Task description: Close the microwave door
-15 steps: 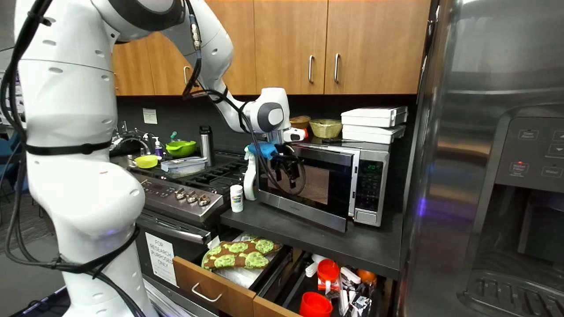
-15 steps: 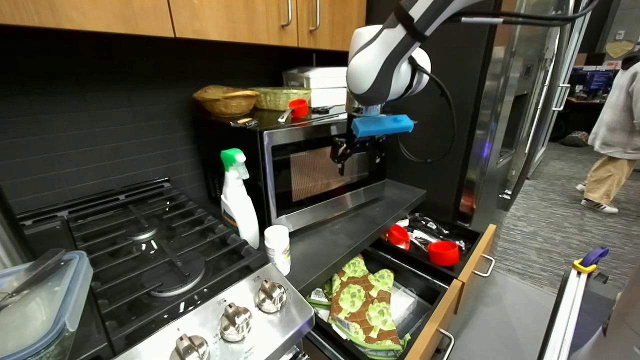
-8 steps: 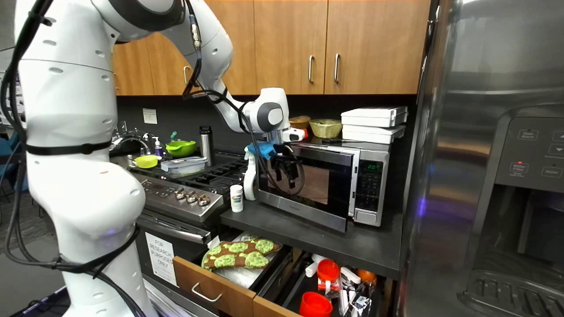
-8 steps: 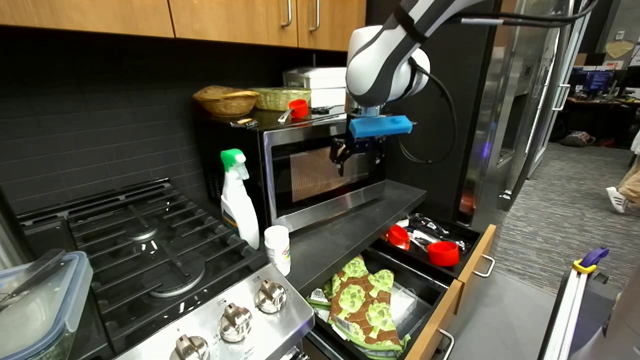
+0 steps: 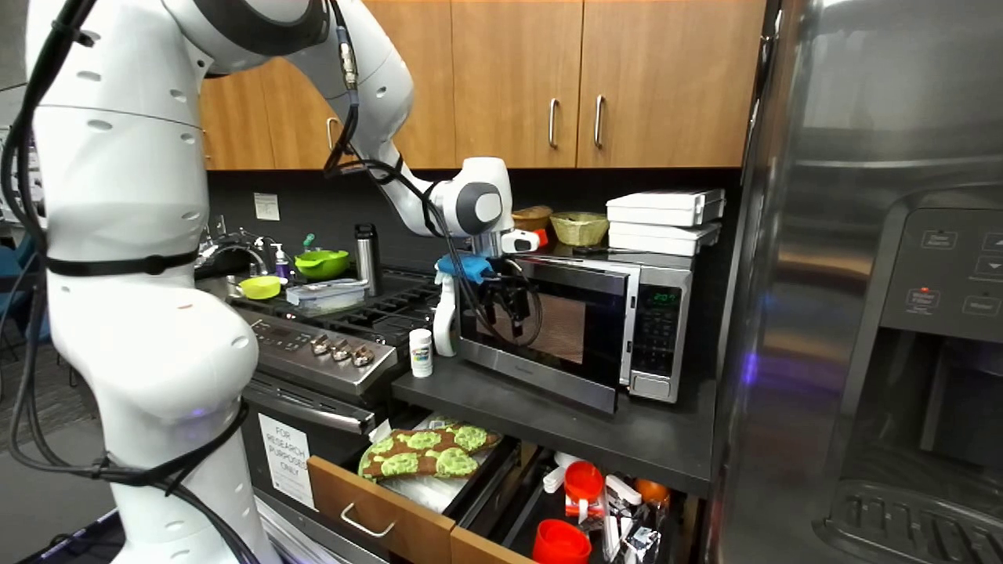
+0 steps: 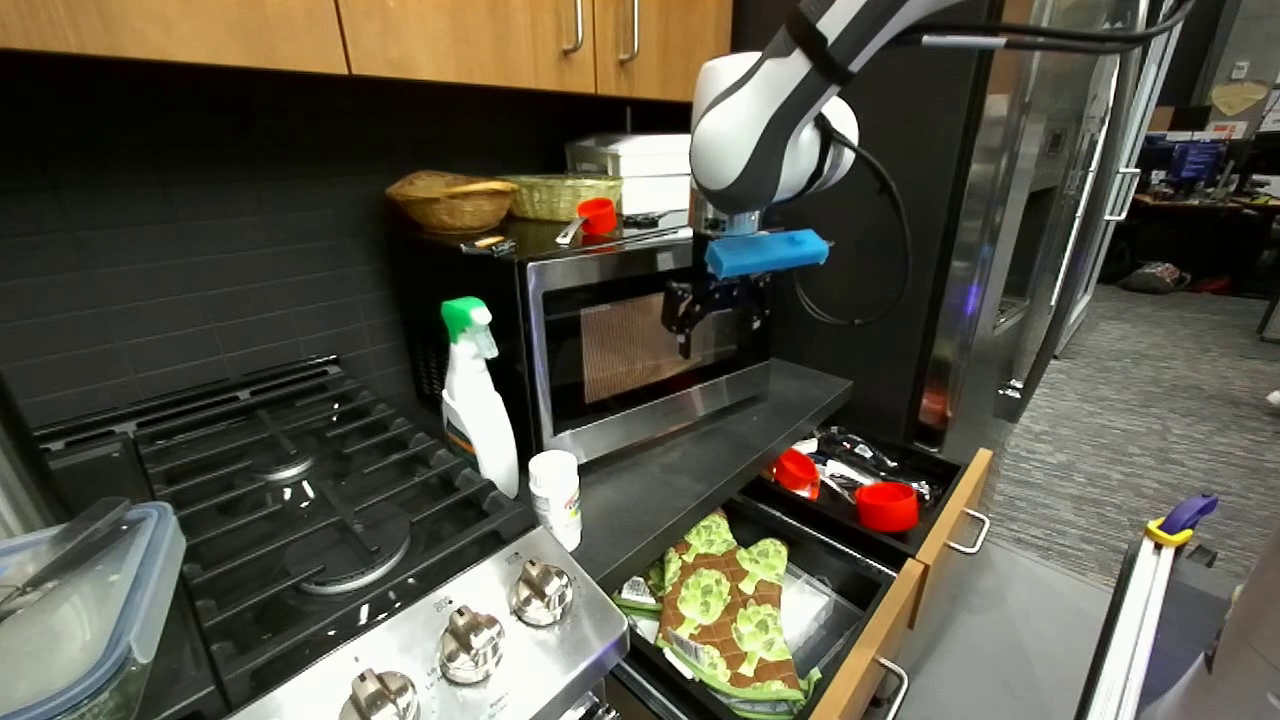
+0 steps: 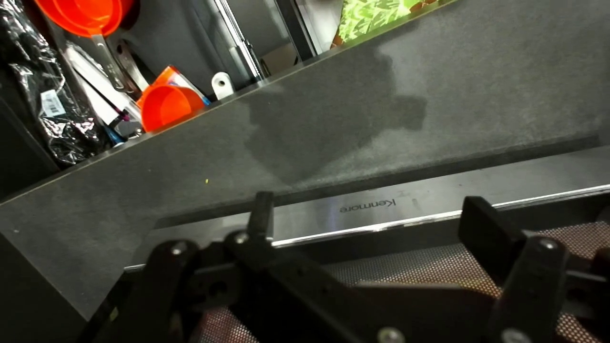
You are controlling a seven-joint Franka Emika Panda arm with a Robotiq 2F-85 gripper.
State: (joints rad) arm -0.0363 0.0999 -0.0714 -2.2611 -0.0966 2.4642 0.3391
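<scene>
The microwave door (image 5: pixel 564 325) is a steel-framed dark glass panel, also in view in an exterior view (image 6: pixel 630 350). It stands slightly ajar, its right edge forward of the control panel (image 5: pixel 658 333), with a pale inner edge showing. My gripper (image 5: pixel 504 325) points down in front of the door's window; it also shows in an exterior view (image 6: pixel 720 335). In the wrist view, the fingers of my gripper (image 7: pixel 369 202) are wide apart with nothing held. The door's bottom frame with the Kenmore name (image 7: pixel 429 194) lies beyond them. I cannot tell whether the gripper touches the door.
A spray bottle (image 6: pixel 478 410) and white canister (image 6: pixel 555 495) stand left of the microwave. Baskets (image 5: pixel 580 227) and white boxes (image 5: pixel 664 211) sit on top. Two open drawers (image 5: pixel 415 517) below hold oven mitts and red cups. The refrigerator (image 5: pixel 862 157) stands at right.
The arm and gripper have shifted only very slightly. The door looks unmoved. A person at the far right of an exterior view has walked almost out of view.
</scene>
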